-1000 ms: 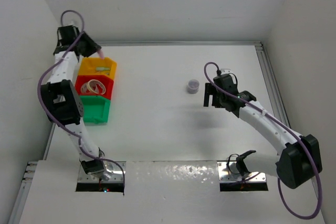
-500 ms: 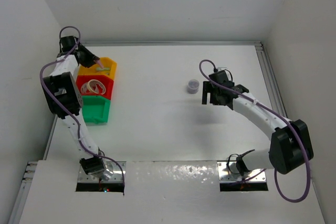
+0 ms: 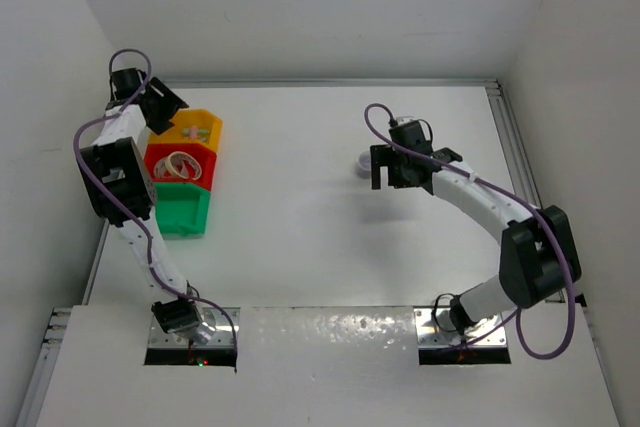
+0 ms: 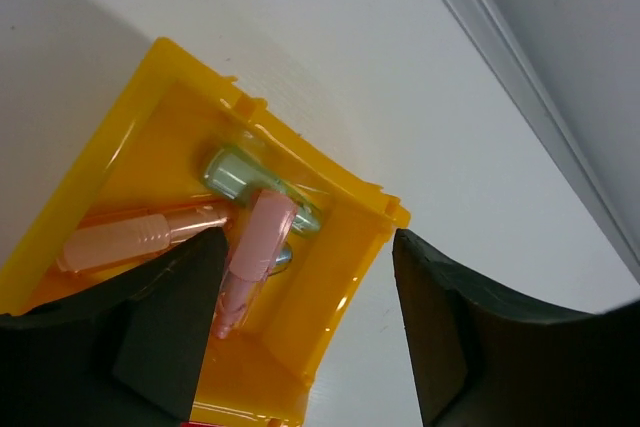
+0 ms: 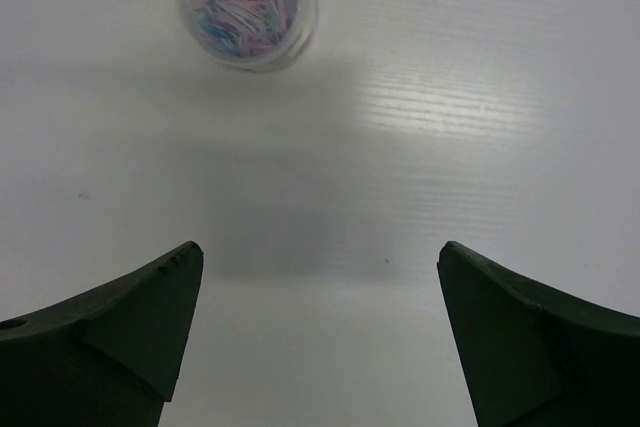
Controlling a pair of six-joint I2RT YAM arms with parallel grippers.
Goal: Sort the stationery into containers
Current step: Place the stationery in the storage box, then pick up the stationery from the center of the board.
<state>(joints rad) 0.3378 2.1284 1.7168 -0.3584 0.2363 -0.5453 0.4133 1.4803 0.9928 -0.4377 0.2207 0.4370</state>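
This is a robotics lab test cell rather than a home or shop. A plain white table (image 3: 300,237) fills the middle of the overhead frame, boxed in by bare white panels (image 3: 300,7) at the top, left and right. A metal rail (image 3: 515,142) runs down its right edge. At the bottom, two white-and-black arms (image 3: 480,202) rise from bolted metal plates (image 3: 190,347), trailing purple cables (image 3: 366,122). Three coloured plastic bins (image 3: 185,162) stand at the left.

The white table (image 3: 300,237) carries a yellow bin (image 3: 207,127), red bin (image 3: 208,175) and green bin (image 3: 185,213) touching in a row far left, and a small jar (image 5: 303,27) right of centre.
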